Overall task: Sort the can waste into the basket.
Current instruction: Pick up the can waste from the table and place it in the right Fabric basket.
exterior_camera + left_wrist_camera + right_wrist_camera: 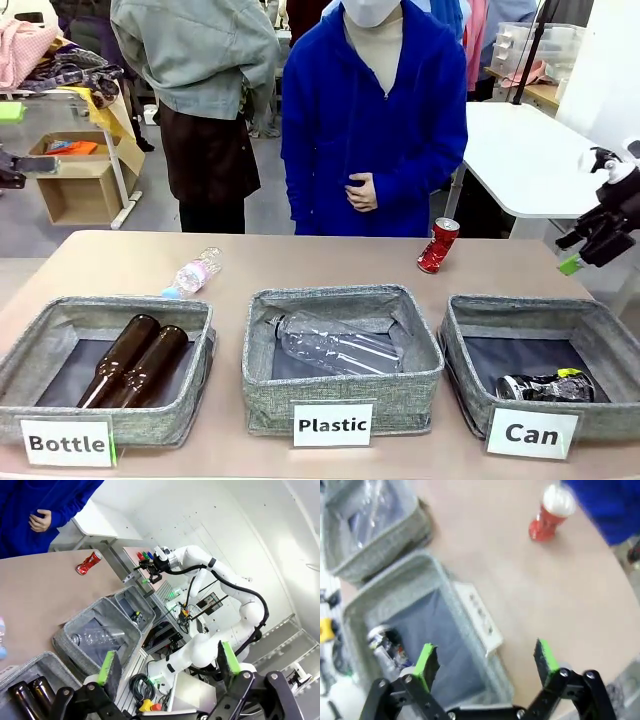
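A red dented can (438,245) (550,512) (90,562) stands tilted on the table's far right, in front of the person in blue. A crushed black can (545,387) (385,642) lies on the dark floor of the grey basket (520,305) (427,572) labelled "Can". My right gripper (572,252) (486,657) hangs open and empty above the basket's right side, nearer than the red can. My left gripper (167,661) is open and empty, high off the table's left side.
The grey "Plastic" bin (340,300) holds a clear bottle. The "Bottle" bin (110,308) holds two brown glass bottles. A small clear plastic bottle (193,273) lies on the table behind it. The person's hand (362,190) rests against the blue jacket.
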You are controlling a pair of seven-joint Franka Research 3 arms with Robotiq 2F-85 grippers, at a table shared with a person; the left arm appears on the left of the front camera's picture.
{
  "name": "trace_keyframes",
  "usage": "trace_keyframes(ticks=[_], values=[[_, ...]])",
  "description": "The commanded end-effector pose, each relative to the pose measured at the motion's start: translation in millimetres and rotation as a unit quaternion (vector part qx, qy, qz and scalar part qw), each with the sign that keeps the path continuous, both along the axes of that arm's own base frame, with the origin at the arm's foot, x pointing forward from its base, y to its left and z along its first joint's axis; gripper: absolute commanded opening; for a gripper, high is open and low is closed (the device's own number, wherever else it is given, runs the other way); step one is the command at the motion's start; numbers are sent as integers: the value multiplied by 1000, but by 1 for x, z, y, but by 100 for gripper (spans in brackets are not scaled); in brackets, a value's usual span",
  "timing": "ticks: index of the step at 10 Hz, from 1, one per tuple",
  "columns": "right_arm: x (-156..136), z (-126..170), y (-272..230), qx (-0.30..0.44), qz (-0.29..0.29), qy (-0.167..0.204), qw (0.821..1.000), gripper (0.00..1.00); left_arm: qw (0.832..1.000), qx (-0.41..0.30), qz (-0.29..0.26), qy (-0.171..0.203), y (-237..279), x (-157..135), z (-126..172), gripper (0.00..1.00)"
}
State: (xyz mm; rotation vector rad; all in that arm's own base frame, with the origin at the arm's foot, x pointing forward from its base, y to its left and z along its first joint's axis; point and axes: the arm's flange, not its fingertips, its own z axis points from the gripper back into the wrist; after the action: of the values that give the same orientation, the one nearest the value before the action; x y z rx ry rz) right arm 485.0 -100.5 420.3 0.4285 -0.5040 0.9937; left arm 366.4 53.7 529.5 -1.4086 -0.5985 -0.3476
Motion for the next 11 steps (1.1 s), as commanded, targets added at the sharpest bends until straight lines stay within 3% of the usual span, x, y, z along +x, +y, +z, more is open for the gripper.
trace_keyframes(ticks=[1,2,3,6,8,11], values=[[45,-22,-15,138,29,-61,988,100,1000,-7,-1,2,2,-1,3,100],[60,-31,-16,178,28,-86,980,100,1000,-7,-1,2,2,-1,3,100],[74,-38,-12,199,47,-88,975,100,1000,-7,-1,2,2,-1,3,100],[112,-75,1,214,106,-101,966,100,1000,-7,-1,2,2,-1,3,100],[132,-104,5,207,109,-128,964,100,1000,-7,-1,2,2,-1,3,100],[147,-134,21,210,108,-113,965,100,1000,-7,-1,2,2,-1,3,100]])
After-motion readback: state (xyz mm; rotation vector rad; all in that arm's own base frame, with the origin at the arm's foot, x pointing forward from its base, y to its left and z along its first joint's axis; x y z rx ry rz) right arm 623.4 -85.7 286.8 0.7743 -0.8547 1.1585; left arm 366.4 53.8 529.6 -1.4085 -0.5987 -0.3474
